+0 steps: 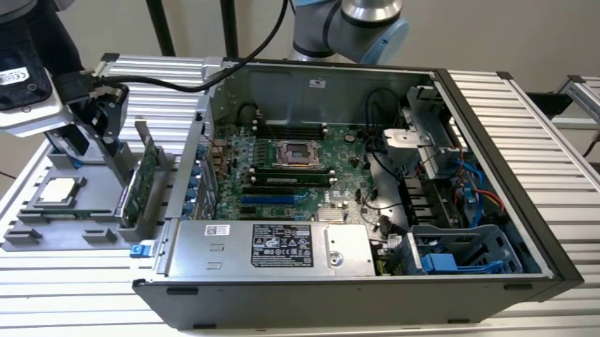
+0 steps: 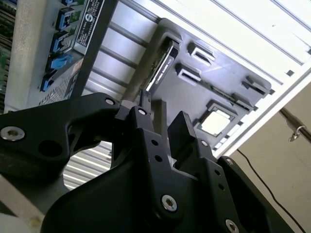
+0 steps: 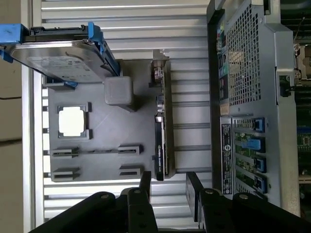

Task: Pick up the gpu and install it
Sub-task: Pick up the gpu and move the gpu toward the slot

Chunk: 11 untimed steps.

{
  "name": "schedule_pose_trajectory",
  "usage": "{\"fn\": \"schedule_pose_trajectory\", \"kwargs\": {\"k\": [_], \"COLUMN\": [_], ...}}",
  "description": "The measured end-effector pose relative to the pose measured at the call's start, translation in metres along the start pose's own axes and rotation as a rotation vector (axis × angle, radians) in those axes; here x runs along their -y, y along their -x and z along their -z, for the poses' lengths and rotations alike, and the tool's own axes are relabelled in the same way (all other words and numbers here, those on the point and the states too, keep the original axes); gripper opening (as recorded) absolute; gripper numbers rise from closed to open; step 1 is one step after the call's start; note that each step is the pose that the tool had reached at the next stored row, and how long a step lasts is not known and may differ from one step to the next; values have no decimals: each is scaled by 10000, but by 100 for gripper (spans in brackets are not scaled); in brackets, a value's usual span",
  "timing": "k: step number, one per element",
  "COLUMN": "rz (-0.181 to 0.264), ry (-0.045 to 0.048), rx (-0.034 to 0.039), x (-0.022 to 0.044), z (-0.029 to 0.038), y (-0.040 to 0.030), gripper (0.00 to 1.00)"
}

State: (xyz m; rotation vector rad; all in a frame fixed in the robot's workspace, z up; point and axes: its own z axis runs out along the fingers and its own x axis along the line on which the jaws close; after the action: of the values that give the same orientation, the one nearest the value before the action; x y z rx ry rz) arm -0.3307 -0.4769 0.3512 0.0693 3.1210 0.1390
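One end effector (image 3: 168, 177), jaws parted, near upright gpu (image 3: 162, 131)

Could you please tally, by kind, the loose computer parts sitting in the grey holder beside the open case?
gpu: 1
CPU chip: 1
hard drive: 1
RAM stick: 1
Total: 4
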Motion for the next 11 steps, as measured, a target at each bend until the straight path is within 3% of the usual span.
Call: {"fn": "schedule_pose_trajectory", "kwargs": {"k": [11], "rz": [0], "ry": [0], "rx": [0], "x": [-9], "z": [-62], "y": [-1], "gripper": [100]}}
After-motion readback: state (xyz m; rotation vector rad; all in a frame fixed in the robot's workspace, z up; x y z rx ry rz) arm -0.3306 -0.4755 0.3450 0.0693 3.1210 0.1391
